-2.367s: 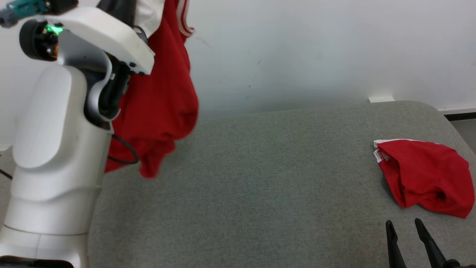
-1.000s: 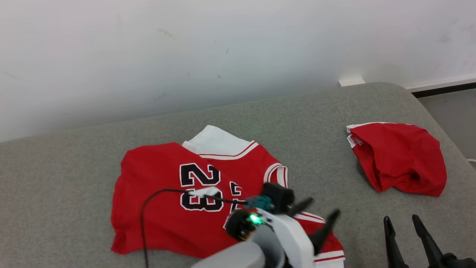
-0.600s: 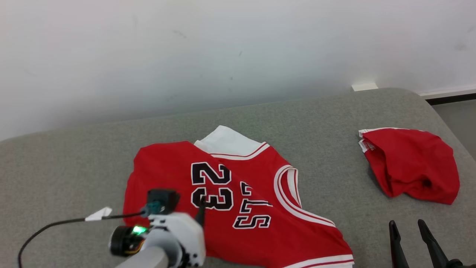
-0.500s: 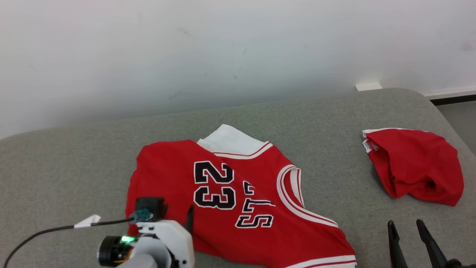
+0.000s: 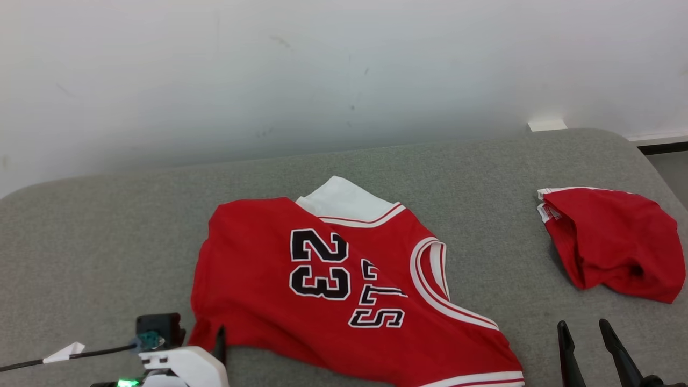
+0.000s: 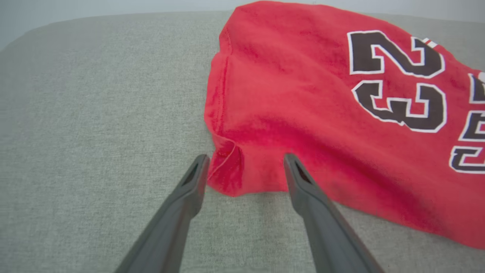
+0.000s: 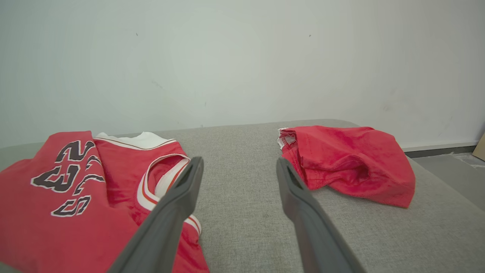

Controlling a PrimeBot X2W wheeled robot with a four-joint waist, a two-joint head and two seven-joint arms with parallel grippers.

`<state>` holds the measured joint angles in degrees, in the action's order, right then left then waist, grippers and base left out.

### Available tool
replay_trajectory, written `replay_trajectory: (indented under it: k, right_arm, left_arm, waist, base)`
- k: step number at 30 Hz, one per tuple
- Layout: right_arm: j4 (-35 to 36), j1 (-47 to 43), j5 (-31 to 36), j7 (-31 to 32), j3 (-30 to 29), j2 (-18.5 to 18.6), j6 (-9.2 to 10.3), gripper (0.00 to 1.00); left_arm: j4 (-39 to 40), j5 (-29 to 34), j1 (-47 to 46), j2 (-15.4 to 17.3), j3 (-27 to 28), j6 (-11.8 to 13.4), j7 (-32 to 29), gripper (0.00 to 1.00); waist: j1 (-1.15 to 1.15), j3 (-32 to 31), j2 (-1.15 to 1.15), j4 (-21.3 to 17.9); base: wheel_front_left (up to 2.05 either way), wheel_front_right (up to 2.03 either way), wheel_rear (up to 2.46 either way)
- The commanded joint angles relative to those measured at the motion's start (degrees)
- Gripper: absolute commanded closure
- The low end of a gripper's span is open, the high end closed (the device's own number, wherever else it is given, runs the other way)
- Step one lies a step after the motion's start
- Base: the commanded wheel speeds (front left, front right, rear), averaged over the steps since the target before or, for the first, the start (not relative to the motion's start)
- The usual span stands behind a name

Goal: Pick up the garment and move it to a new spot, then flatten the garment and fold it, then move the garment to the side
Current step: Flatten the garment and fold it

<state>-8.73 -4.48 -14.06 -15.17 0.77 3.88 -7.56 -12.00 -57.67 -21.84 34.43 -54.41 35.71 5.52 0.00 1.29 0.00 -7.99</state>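
Bundle of red cloth (image 5: 613, 244) near jersey (image 5: 333, 279)

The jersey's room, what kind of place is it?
Likely a plain indoor room for folding clothes: a jersey and a red garment lie on a gray padded surface by a bare white wall.

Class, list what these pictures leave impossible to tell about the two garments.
- Jersey hem: head view, cut off by the bottom edge.
- Its lettering: a fold hides part in head view; the right edge cuts it in left wrist view.
- Crumpled red garment: its type, bunched on itself.
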Motion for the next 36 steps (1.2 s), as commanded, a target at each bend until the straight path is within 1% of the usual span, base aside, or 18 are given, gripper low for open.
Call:
replay_trajectory:
  k: [1, 4, 9, 14, 23, 25, 27, 28, 29, 30, 32, 33, 36]
  right_arm:
    - [-0.1, -0.3, 0.1, 0.1, 0.1, 0.3, 0.16, 0.0]
    - [-0.2, -0.1, 0.1, 0.1, 0.3, 0.3, 0.16, 0.0]
    - [-0.5, 0.6, 0.0, 0.1, 0.8, 0.5, 0.16, 0.0]
    - [-0.8, 1.0, -0.2, 0.1, 1.3, 0.9, 0.16, 0.0]
    - [-1.2, 1.4, -0.7, 0.1, 1.5, 1.1, 0.16, 0.0]
    - [-1.2, 1.5, -0.8, 0.1, 1.4, 1.2, 0.16, 0.0]
    - [-1.1, 1.7, -0.9, 0.1, 1.4, 1.2, 0.16, 0.0]
    - [-1.1, 1.8, -0.9, 0.1, 1.4, 1.2, 0.16, 0.0]
    - [-1.1, 1.8, -0.9, 0.1, 1.4, 1.2, 0.16, 0.0]
    - [-1.2, 1.9, -0.9, 0.1, 1.4, 1.3, 0.16, 0.0]
    - [-1.2, 1.9, -0.9, 0.1, 1.3, 1.3, 0.16, 0.0]
    - [-1.2, 1.9, -0.9, 0.1, 1.3, 1.3, 0.16, 0.0]
    - [-1.2, 1.8, -0.8, 0.1, 1.3, 1.4, 0.16, 0.0]
  left_arm:
    - [0.6, -0.4, 1.0, 0.8, 0.1, 0.5, -0.2, 0.0]
    - [1.5, -0.8, 1.6, 1.0, 0.4, 0.6, -0.3, 0.0]
    - [-0.5, -0.4, -0.3, 0.1, -0.6, -1.3, -1.3, 0.0]
    - [-4.6, 0.3, -2.6, -1.2, -1.0, -2.7, -1.6, 0.0]
    - [-11.6, -0.4, -5.1, -3.3, -1.3, -4.9, -2.4, 0.0]
    - [-13.1, -0.8, -5.2, -3.7, -1.3, -5.3, -2.5, 0.04]
    - [-14.3, -1.1, -5.6, -4.2, -1.1, -6.1, -2.4, 0.11]
    - [-14.9, -1.2, -5.7, -4.4, -1.2, -6.4, -2.4, 0.27]
    - [-15.4, -1.2, -5.9, -4.5, -1.3, -6.7, -2.4, 0.51]
    - [-16.0, -1.5, -5.9, -4.9, -1.1, -6.9, -2.3, 0.67]
    - [-16.9, -1.3, -6.1, -5.3, -1.2, -7.3, -2.1, 0.91]
    - [-17.2, -1.7, -6.1, -5.6, -1.0, -7.5, -1.8, 1.0]
    - [-17.9, -1.9, -6.8, -5.9, -0.4, -8.4, -0.8, 1.0]
  waist:
    - [0.0, 0.1, 0.0, 0.1]
    - [0.0, 0.1, 0.0, 0.4]
    - [0.0, 0.2, 0.0, 0.5]
    - [0.0, 0.3, 0.0, 0.0]
    - [0.0, 1.2, 0.0, -1.2]
    - [0.0, 1.5, 0.0, -1.2]
    - [0.0, 1.7, 0.0, -1.3]
    - [0.0, 1.8, 0.0, -1.3]
    - [0.0, 1.9, 0.0, -1.3]
    - [0.0, 2.0, 0.0, -1.3]
    - [0.0, 2.1, 0.0, -1.2]
    - [0.0, 2.1, 0.0, -1.2]
    - [0.0, 2.1, 0.0, -1.0]
  base:
    - [0.0, 0.0, 0.0]
    - [0.0, 0.0, 0.0]
    - [0.0, 0.0, 0.0]
    - [0.0, 0.0, 0.0]
    - [0.0, 0.0, 0.0]
    - [0.0, 0.0, 0.0]
    - [0.0, 0.0, 0.0]
    - [0.0, 0.0, 0.0]
    - [0.0, 0.0, 0.0]
    - [0.0, 0.0, 0.0]
    - [0.0, 0.0, 0.0]
    - [0.0, 0.0, 0.0]
    - [0.0, 0.0, 0.0]
